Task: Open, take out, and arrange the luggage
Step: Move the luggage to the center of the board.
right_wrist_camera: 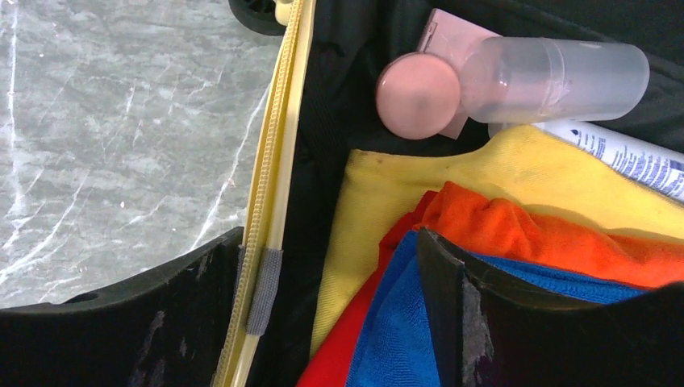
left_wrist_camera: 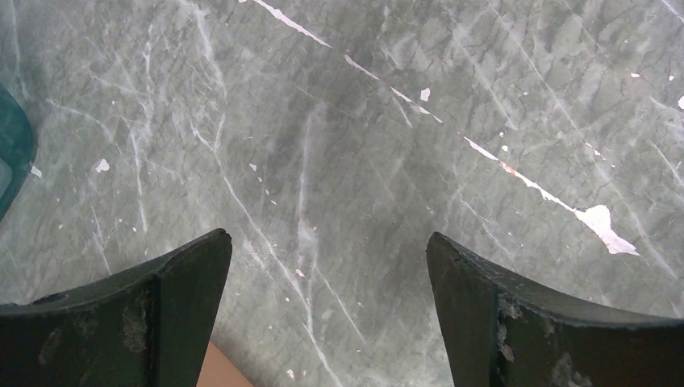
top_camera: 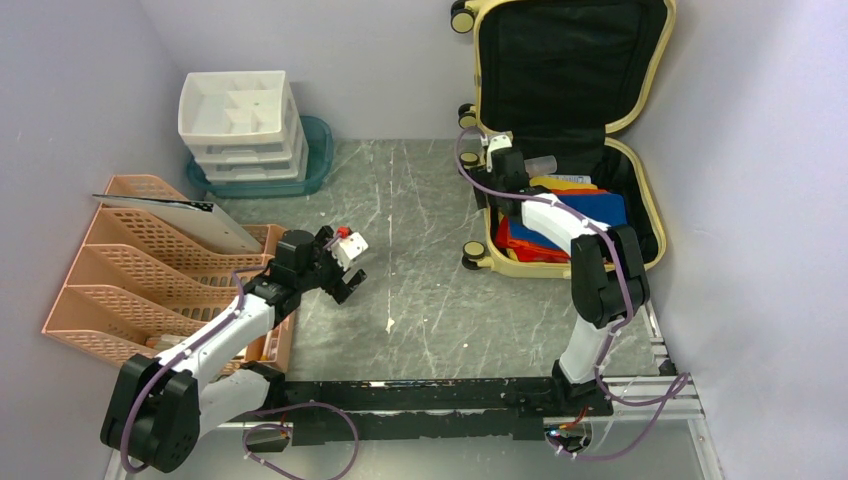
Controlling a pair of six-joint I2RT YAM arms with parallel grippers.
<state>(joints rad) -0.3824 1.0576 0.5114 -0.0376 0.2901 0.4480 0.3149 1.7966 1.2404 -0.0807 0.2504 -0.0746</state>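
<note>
The luggage [top_camera: 575, 70] lies open, coloured cloths [top_camera: 592, 207] inside, the right gripper [top_camera: 503, 165] seemingly over its rim.

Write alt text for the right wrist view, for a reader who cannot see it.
The right gripper hangs open, straddling the yellow zippered rim of the luggage: one finger on the marble table side, the other over the cloths inside. Yellow, orange, blue and red cloths lie stacked against black lining, with a pink-capped clear bottle and a white tube beyond them.
</note>
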